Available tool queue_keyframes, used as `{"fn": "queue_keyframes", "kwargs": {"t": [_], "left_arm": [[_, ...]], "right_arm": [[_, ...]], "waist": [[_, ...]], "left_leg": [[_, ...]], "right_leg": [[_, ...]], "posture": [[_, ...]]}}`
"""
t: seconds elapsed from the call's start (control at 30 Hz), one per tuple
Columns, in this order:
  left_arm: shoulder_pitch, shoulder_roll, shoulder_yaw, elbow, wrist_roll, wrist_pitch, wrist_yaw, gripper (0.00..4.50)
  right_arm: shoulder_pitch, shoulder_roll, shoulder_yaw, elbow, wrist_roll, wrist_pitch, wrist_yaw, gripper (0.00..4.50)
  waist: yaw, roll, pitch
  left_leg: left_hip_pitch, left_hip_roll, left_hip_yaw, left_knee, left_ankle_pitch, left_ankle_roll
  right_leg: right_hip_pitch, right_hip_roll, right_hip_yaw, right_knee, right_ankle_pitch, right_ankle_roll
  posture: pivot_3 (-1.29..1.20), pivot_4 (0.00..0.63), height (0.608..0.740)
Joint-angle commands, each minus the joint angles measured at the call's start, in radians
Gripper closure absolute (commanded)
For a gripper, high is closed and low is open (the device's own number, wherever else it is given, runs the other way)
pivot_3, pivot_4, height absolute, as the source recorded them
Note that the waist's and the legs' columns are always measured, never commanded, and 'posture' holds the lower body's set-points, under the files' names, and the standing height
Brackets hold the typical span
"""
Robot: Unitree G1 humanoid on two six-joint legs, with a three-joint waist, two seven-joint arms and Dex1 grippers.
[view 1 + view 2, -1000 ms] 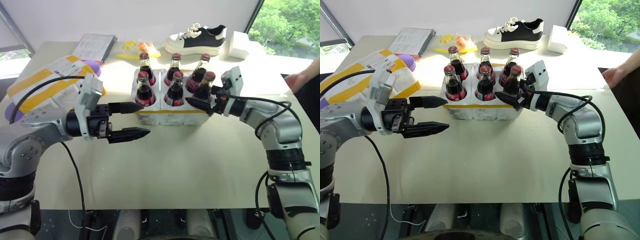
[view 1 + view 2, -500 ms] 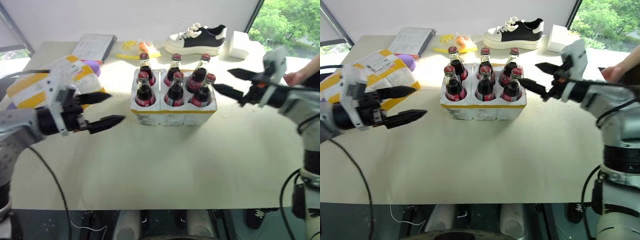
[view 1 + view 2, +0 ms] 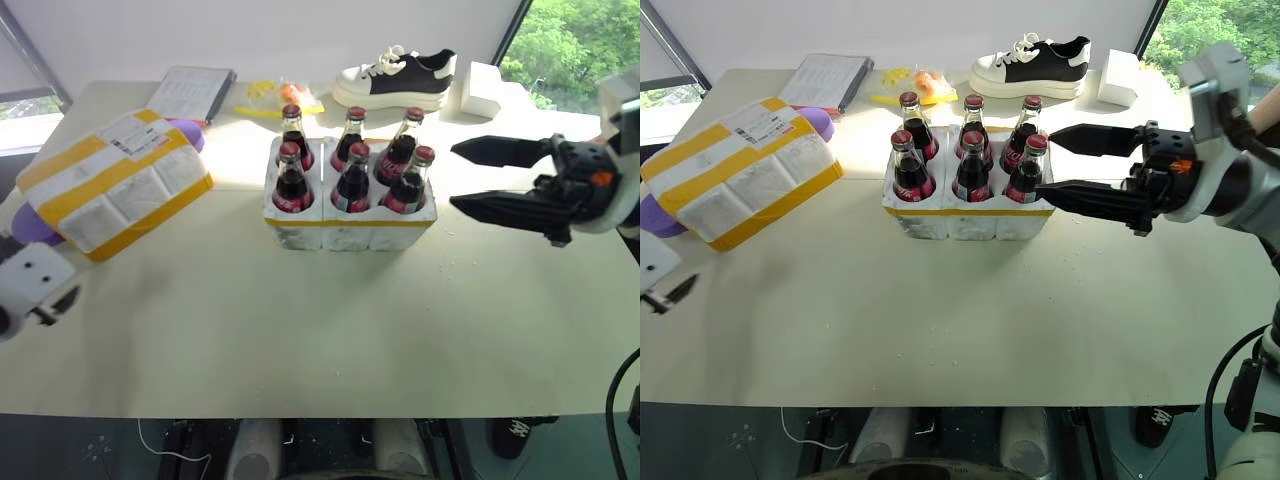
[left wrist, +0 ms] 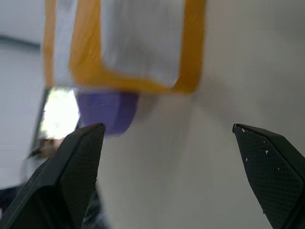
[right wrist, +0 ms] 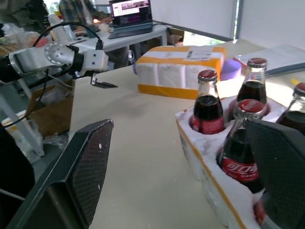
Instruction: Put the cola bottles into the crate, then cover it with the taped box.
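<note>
Now six small glass cola bottles point(image 3: 350, 175) with red caps seated in low white foam crate point(image 3: 348, 226), frame centre. Yellow-taped white foam box point(image 3: 113, 182) at upper left of surface point(image 3: 330, 330), not yet placed. Left end effector point(image 4: 169, 157) spread, empty; right end effector point(image 3: 478, 178) spread, empty.

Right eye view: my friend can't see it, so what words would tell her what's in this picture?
Six cola bottles stand in a white foam crate on a table. The robot's right gripper hovers open beside the crate. A taped box with yellow bands lies apart on the other side, and a shoe sits behind.
</note>
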Motion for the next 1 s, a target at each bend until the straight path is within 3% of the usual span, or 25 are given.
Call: {"fn": "queue_keyframes", "kwargs": {"t": [0.03, 0.3, 0.8, 1.0], "left_arm": [[-0.073, 0.023, -0.040, 0.118, 0.112, -0.099, 0.095, 0.00], [-0.494, 0.034, -0.382, 0.589, 0.290, -0.302, 0.245, 0.00], [-0.989, -0.064, -0.673, 1.214, 0.388, -0.560, 0.390, 0.00], [-1.067, -0.092, -0.710, 1.304, 0.382, -0.588, 0.400, 2.87]], "right_arm": [[-0.021, 0.013, -0.002, -0.026, 0.040, -0.019, -0.003, 0.04], [0.009, 0.002, -0.035, -0.092, 0.096, -0.005, -0.046, 0.04], [0.140, -0.089, -0.205, -0.182, 0.250, 0.018, -0.206, 0.04], [0.184, -0.107, -0.244, -0.183, 0.271, 0.003, -0.233, 0.00]], "waist": [[0.003, 0.000, 0.000], [0.021, -0.001, -0.001], [0.020, -0.009, -0.004], [0.020, -0.009, -0.004]], "left_leg": [[0.000, 0.000, 0.000, 0.000, 0.000, -0.001], [-0.002, 0.000, 0.002, 0.000, 0.000, 0.000], [-0.001, 0.000, 0.008, 0.001, 0.000, 0.001], [0.000, 0.000, 0.008, 0.001, 0.000, 0.002]], "right_leg": [[-0.001, 0.000, 0.000, 0.000, -0.001, -0.001], [0.000, 0.000, 0.000, 0.002, 0.002, 0.001], [0.001, 0.000, 0.000, 0.002, 0.003, 0.001], [0.002, 0.000, 0.000, 0.003, 0.003, 0.001]], "posture": [[0.00, 0.150, 0.740], [0.00, 0.150, 0.740], [0.00, 0.150, 0.740], [0.00, 0.150, 0.740]]}}
